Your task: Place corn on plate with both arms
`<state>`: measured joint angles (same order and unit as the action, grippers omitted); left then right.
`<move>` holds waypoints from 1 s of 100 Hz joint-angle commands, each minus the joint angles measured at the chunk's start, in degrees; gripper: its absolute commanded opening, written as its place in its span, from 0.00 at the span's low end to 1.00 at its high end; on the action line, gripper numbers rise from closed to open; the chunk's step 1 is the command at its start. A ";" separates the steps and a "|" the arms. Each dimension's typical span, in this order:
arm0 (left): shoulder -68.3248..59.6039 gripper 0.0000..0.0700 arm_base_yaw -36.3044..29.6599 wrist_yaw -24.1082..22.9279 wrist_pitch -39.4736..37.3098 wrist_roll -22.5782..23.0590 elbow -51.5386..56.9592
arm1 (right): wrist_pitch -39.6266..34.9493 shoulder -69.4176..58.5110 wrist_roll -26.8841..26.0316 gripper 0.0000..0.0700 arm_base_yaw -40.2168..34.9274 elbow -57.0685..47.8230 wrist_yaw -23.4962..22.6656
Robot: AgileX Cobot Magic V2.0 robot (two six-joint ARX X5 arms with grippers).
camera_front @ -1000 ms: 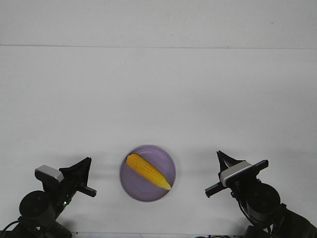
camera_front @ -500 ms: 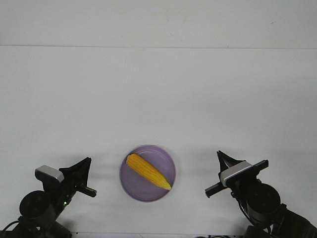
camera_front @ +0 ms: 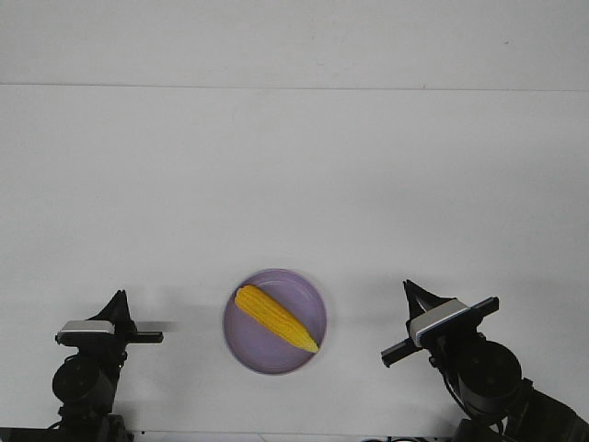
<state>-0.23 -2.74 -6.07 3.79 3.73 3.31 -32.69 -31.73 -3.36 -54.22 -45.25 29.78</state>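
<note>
The yellow-orange corn [camera_front: 275, 319] lies diagonally on the lavender plate [camera_front: 302, 296] near the front middle of the table, with its pointed tip toward the right front. My left gripper [camera_front: 119, 297] stands left of the plate, well apart from it, and points away over the table. It holds nothing, and I see its fingers edge-on. My right gripper [camera_front: 409, 288] stands right of the plate, also apart from it and holding nothing. I cannot make out the gap between either pair of jaws.
The white table runs far back to a pale wall. Both arms reach in over the table's front edge.
My left arm has turned and drawn back to the left, so its gripper now points straight ahead instead of toward the plate. The corn, plate and right arm have not moved.
</note>
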 commanded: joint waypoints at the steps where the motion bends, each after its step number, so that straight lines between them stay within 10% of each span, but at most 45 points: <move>1: 0.07 0.02 0.46 0.17 -2.03 0.98 -1.27 | 0.55 -0.13 0.15 0.02 -0.52 -0.44 0.24; 100: 0.07 0.02 0.96 0.26 -5.42 0.52 -2.51 | 1.57 -0.17 6.14 0.02 4.09 0.13 -1.31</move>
<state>-0.25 -1.89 -5.82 -0.91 3.90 2.00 -32.27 -31.73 -0.84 -52.64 -45.25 29.58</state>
